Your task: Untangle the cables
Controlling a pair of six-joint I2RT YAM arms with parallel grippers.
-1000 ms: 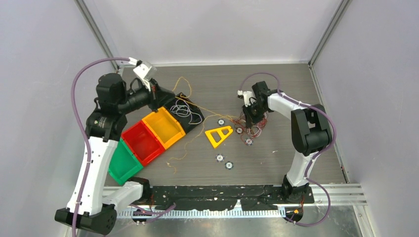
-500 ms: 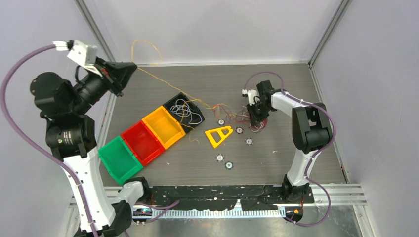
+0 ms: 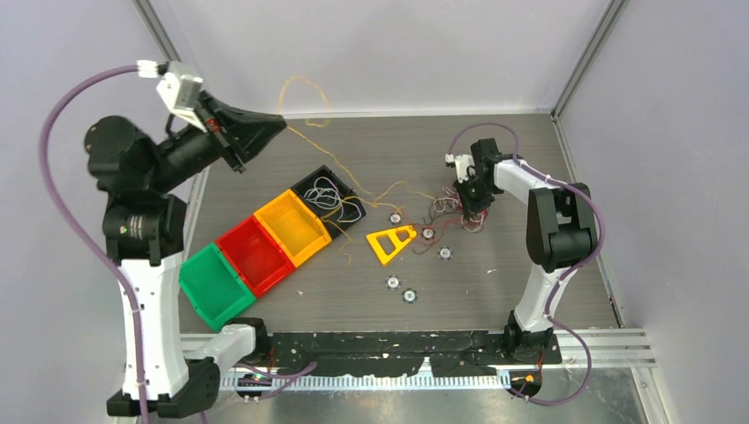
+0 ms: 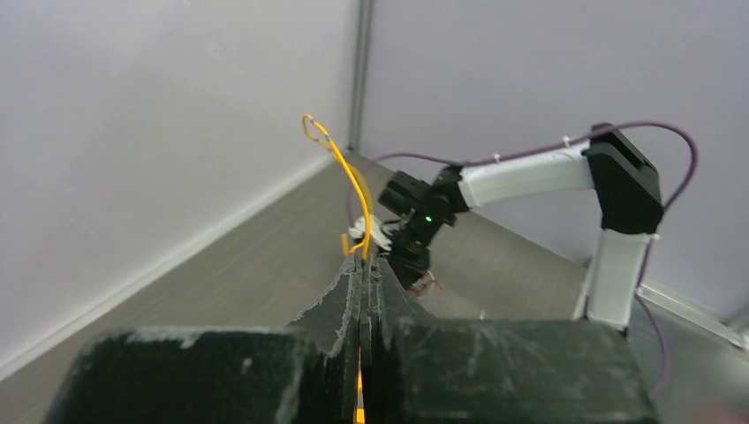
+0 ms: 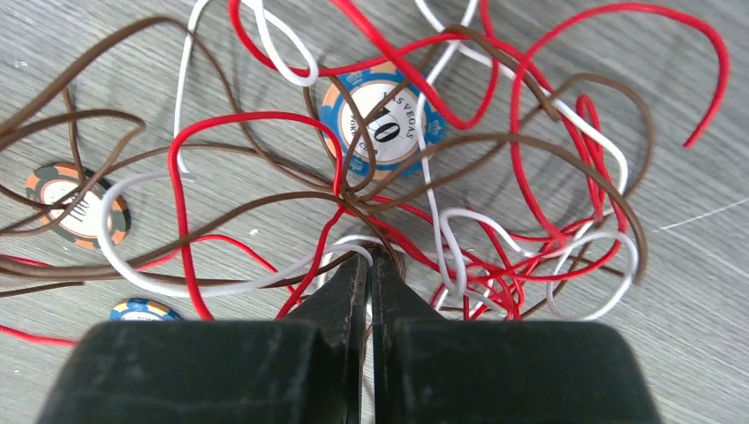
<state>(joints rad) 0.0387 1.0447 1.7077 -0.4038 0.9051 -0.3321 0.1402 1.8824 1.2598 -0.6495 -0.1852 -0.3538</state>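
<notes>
**Yellow cable drawn up and away from the tangle**

Four bins are set in a slanted row on the table [image 3: 530,150]: green bin [image 3: 231,311], red bin [image 3: 265,284], yellow bin [image 3: 311,252] and black bin [image 3: 346,191]. White wires [image 3: 327,196] are coiled inside the black bin, and the yellow cable [image 3: 300,86] is strung just past its far corner.

The left gripper [image 3: 279,125] is held high over the far left of the table. Its jaws are pressed together on the yellow cable, which loops up beyond the fingertips in the wrist view [image 4: 340,163]. From there the cable slopes down to the tangle [image 3: 450,216] of red, white and brown strands, which is spread on the table to the right of the yellow triangle [image 3: 391,240], among poker chips [image 3: 428,233]. The right gripper [image 3: 472,199] is lowered onto the far side of that tangle. Its jaws are closed, with strands pinched at the tips [image 5: 369,256] just in front of a blue chip [image 5: 384,124].

A second earlier the left gripper was lower and the yellow cable was already partly lifted, with a length trailing in front of the red bin. Since then the gripper has been raised further and the cable lifted higher. The right gripper has been shifted slightly to the right, with the tangle.
</notes>
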